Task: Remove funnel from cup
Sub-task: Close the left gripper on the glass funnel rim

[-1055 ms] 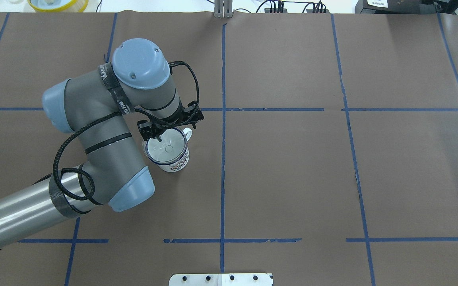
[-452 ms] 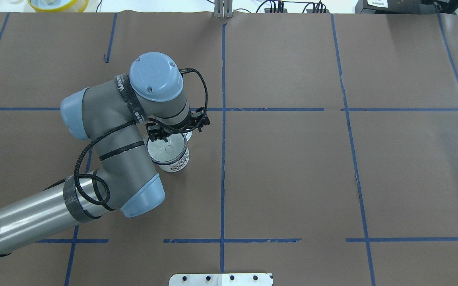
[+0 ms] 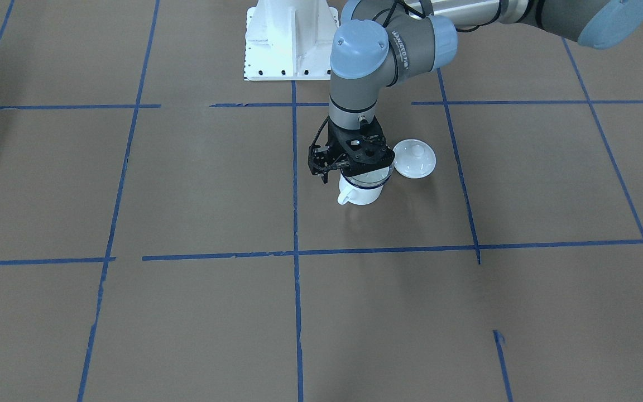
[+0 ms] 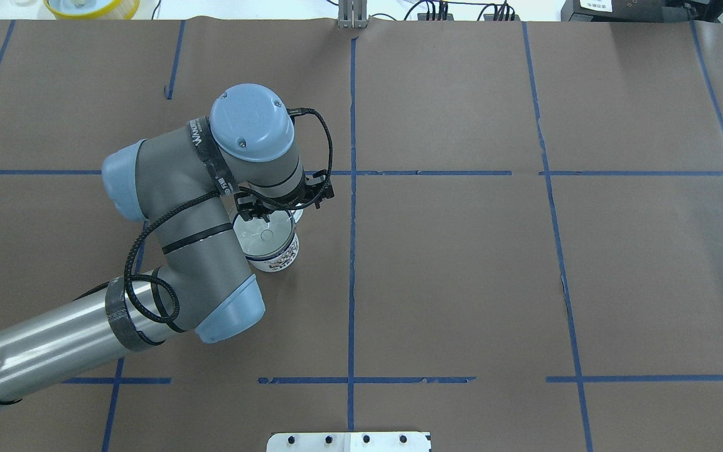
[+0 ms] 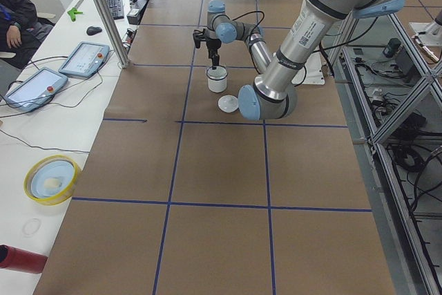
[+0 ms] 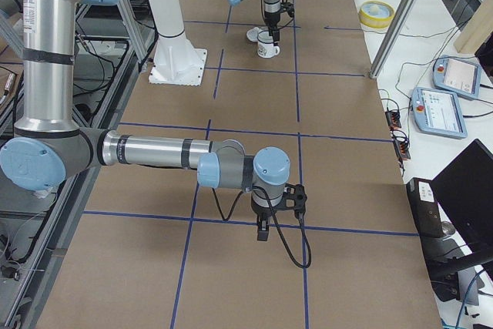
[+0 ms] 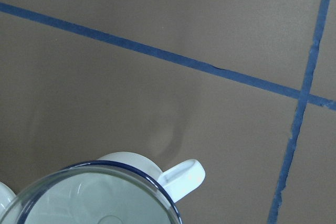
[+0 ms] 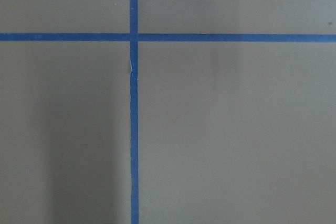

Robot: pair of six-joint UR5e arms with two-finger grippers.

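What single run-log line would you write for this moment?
left end effector: at funnel rim, grip unclear | funnel: seated in enamel mug | white lid: beside mug | right end effector: away, over table

The left arm [image 4: 192, 213] is grey with pale-blue caps [image 4: 251, 119] and black cable [image 4: 330, 149].

Left arm [image 4: 173, 207] enters from the lower left of the overhead view. Elbow folded, wrist [image 4: 251, 122] vertical. Left gripper [image 4: 261, 217] points straight down, left of centre. Its fingers are mostly hidden under the wrist, so jaw gap is unreadable. Right arm [image 6: 154, 152] reaches out low across the middle of the right-side view. Right gripper [image 6: 262, 229] points down. Can't judge its finger spacing from there.
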